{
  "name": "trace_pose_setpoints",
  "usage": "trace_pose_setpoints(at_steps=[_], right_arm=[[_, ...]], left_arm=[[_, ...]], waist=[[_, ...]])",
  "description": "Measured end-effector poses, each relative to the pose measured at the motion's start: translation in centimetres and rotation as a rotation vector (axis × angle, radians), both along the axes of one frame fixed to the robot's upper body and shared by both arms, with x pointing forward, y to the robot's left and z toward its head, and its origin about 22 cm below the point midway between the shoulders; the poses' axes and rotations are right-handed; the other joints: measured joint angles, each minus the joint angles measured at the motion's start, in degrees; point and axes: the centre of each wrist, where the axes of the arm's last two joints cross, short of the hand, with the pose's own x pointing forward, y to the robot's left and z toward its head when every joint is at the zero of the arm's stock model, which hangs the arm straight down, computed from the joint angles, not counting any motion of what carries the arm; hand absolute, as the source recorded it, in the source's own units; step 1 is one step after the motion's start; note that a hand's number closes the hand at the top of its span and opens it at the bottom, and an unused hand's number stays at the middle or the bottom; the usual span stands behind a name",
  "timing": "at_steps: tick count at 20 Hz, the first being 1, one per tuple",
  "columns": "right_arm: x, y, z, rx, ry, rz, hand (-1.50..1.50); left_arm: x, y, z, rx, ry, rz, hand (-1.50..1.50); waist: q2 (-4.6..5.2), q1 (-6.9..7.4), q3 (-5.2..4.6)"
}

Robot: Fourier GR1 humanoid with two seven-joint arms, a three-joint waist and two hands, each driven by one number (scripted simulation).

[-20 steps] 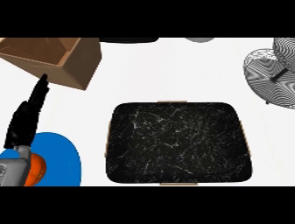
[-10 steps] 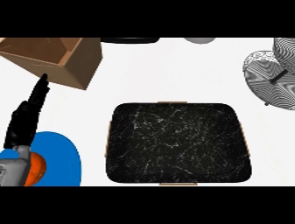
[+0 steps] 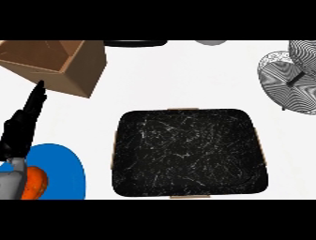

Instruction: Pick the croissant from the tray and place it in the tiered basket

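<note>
A black marbled tray (image 3: 188, 150) with a thin wooden rim lies in the middle of the white counter, and no croissant shows on it. The wire tiered basket (image 3: 304, 79) stands at the back right, partly cut off by the view's edge. My left hand (image 3: 18, 133) rests at the left, well left of the tray, fingers straight and pointing away from me, holding nothing. My right hand is out of view.
An open cardboard box (image 3: 49, 63) stands at the back left, just beyond my left fingertips. A blue plate (image 3: 63, 168) with an orange item (image 3: 34, 183) lies under my left forearm. A dark rim (image 3: 136, 43) and a grey object (image 3: 210, 42) sit at the back edge.
</note>
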Motion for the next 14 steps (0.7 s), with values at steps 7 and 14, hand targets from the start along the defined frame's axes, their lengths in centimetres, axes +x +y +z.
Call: trace_pose_setpoints(at_steps=[7, 14], right_arm=[[-5.3, -3.3, 2.0, 0.147, -0.012, -0.061, -1.5], [-14.0, -6.6, 1.1, 0.2, -0.053, -0.043, -1.5]], left_arm=[[-0.4, -0.3, 0.1, 0.001, 0.01, 0.027, 0.0], [-1.0, 0.2, -0.3, 0.008, 0.008, 0.042, 0.0]], waist=[[-0.4, -1.43, 0.13], [-0.48, -2.42, 0.2]])
